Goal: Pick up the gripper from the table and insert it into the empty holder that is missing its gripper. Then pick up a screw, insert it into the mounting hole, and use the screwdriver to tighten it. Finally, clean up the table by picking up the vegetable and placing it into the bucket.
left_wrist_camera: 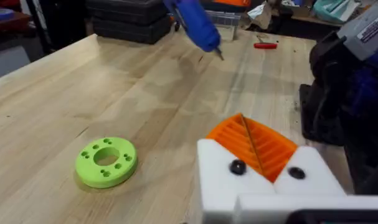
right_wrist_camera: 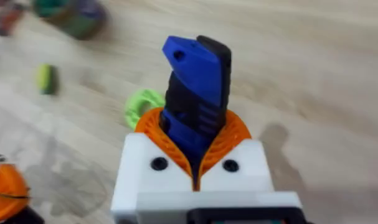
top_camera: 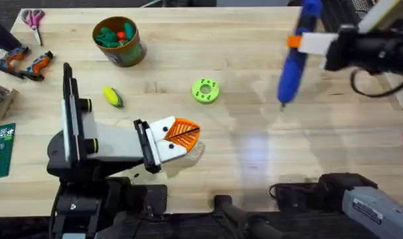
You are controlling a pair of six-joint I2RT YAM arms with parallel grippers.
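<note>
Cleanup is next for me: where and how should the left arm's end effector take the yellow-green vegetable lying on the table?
Grip the vegetable across its narrow middle, coming straight down from above. It lies flat on bare table, long axis running diagonally, with free space on both long sides, so turning the fingers crosswise to that axis should likely seat it. The bucket stands just beyond it.

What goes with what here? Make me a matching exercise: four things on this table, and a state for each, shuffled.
1 blue screwdriver
2 yellow-green vegetable
3 bucket
4 green disc

A holds green and red toy foods
B clamped in the right tool, raised off the table
C lies flat, ringed with holes
D lies loose, oblong

Pairs: 1-B, 2-D, 3-A, 4-C
</note>
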